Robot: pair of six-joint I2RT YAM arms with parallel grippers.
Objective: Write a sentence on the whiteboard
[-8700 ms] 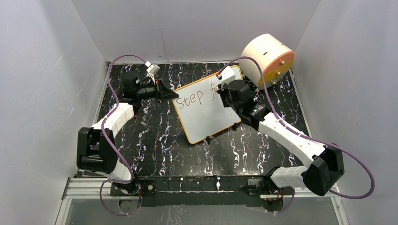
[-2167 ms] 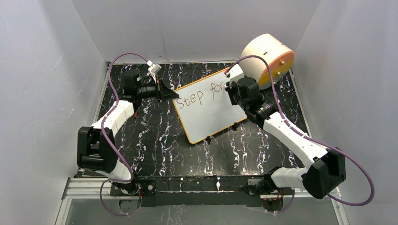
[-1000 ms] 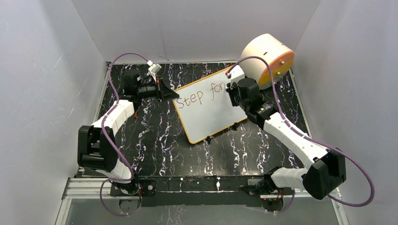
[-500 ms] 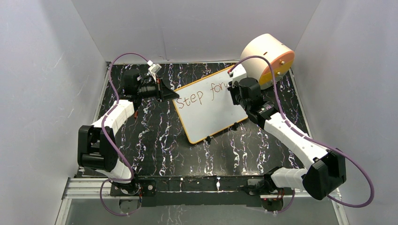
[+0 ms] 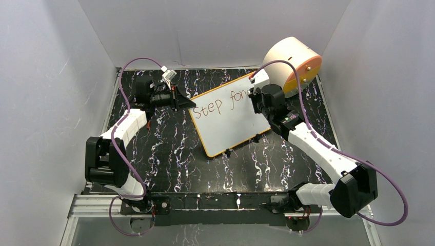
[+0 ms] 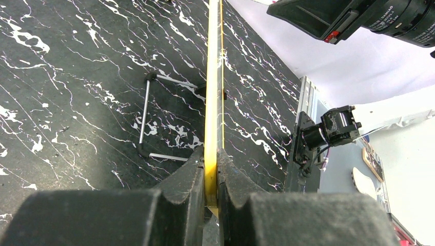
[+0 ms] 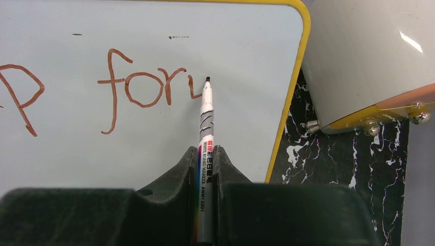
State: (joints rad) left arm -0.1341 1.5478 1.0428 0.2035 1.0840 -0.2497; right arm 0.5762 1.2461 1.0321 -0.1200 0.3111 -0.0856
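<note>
Broadly, there is one table (image 5: 169, 138), a black slab veined with white like marble, and on it one whiteboard (image 5: 225, 123), a flat glossy white rectangle with rounded corners and a thin orange-yellow frame, lying askew just past the table's middle toward 12 o'clock. One drum (image 5: 292, 64), a smooth peach cylinder with an orange rim, sits close by the board's 1 o'clock corner. Two grippers are at work. The left gripper (image 6: 211, 159) has its dark fingers pinching the frame between them at the board's 9 o'clock corner (seen edge-on from its wrist). The right gripper (image 7: 206, 154) pinches one slim marker (image 7: 205, 123), white-barrelled with printed text, its black tip at the board face. The sentence (image 5: 220, 105) in reddish-brown reads "Step for" plus one short new stroke. The earliest view showed only "Step f", and the right arm has since moved toward the drum; the left has stayed put.
</note>
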